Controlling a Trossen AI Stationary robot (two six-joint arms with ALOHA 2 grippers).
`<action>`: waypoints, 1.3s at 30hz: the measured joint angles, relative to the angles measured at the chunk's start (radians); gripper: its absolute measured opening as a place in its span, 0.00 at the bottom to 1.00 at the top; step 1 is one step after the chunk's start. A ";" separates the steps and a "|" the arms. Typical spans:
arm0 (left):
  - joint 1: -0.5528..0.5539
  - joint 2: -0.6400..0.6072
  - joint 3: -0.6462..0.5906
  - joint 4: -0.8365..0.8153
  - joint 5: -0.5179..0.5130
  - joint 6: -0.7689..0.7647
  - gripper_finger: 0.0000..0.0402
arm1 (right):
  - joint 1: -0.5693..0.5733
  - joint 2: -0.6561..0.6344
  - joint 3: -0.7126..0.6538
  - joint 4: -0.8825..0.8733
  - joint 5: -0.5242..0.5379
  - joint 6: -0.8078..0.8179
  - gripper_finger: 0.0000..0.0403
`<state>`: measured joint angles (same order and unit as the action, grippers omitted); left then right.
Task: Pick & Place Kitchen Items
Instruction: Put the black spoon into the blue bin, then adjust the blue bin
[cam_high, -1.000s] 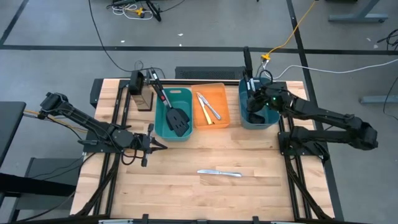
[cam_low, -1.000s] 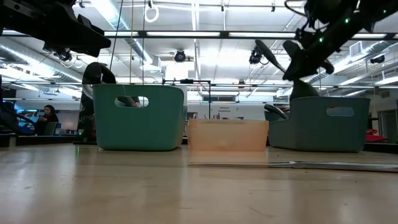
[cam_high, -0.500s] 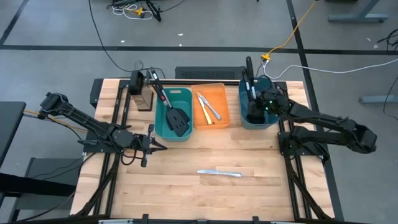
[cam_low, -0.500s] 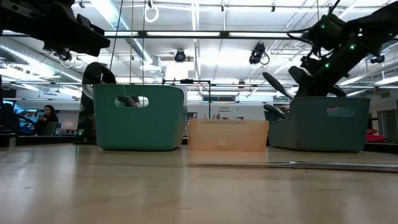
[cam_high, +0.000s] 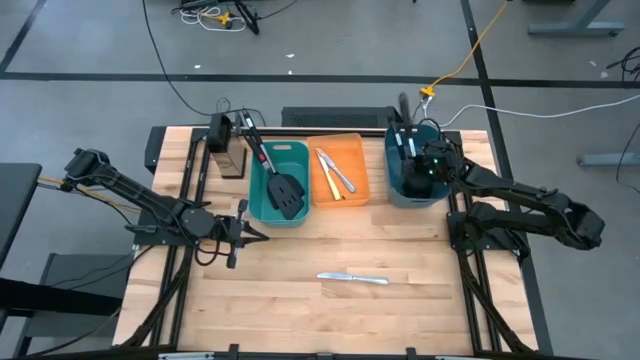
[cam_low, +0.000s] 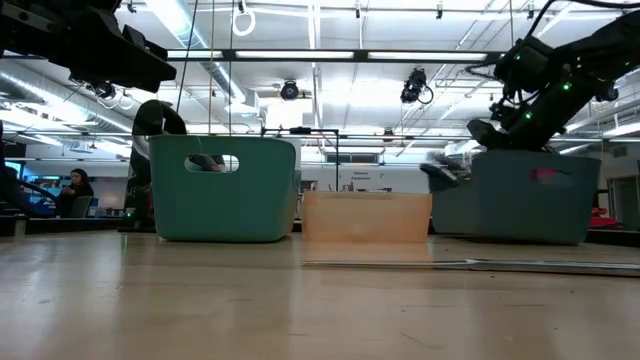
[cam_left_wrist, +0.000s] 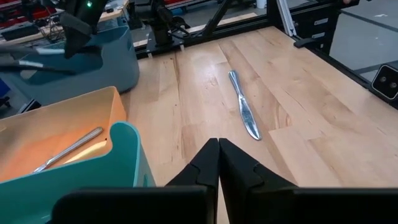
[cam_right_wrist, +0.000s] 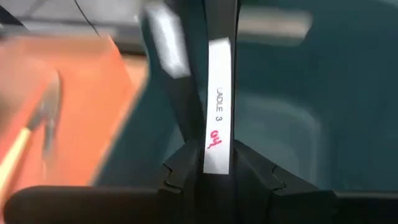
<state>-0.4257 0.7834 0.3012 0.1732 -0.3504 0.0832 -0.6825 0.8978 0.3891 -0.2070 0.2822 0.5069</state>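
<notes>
My right gripper (cam_high: 417, 166) is over the right teal bin (cam_high: 437, 192) at the far right, shut on a black ladle (cam_high: 404, 118). The ladle's slim handle carries a white label (cam_right_wrist: 217, 106). Its bowl is hidden down in the bin. A second labelled handle (cam_right_wrist: 163, 43) shows blurred beside it. My left gripper (cam_high: 262, 233) is shut on nothing and hovers near the table's left, just in front of the left teal bin (cam_high: 270, 212). A silver table knife (cam_high: 352, 279) lies flat on the wood in the middle near part. My right gripper pinches the ladle's black handle at the lower end of its white label (cam_right_wrist: 216, 163), one finger (cam_right_wrist: 181, 169) on each side. It comes in from the table's right, slanting down. The handle's free end (cam_high: 403, 100) reaches out past the bin's far rim.
The left teal bin holds black slotted spatulas (cam_high: 286, 192) with a red-marked handle. The orange bin (cam_high: 356, 148) between the teal ones holds two knives, one with a yellowish handle (cam_high: 325, 172). A dark box (cam_high: 228, 155) stands at the far left. Bare wood lies around the knife.
My right gripper has sunk toward the right teal bin, rolling as it went. The ladle, which stood high above the bin's rim, has come down with it, and its lower part is now inside the bin.
</notes>
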 joint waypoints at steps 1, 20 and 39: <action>0.000 0.000 0.000 -0.001 0.000 0.000 0.04 | -0.004 0.001 -0.003 -0.007 -0.012 0.005 0.23; 0.000 0.000 0.000 -0.002 0.000 0.002 0.04 | 0.015 0.036 0.052 0.100 -0.110 -0.124 0.24; 0.000 0.000 0.000 -0.002 0.000 0.052 0.03 | 0.403 0.105 0.612 -0.872 -0.329 -0.365 0.46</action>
<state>-0.4256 0.7837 0.3008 0.1708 -0.3508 0.1352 -0.2793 1.0029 1.0008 -1.0787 -0.0468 0.1419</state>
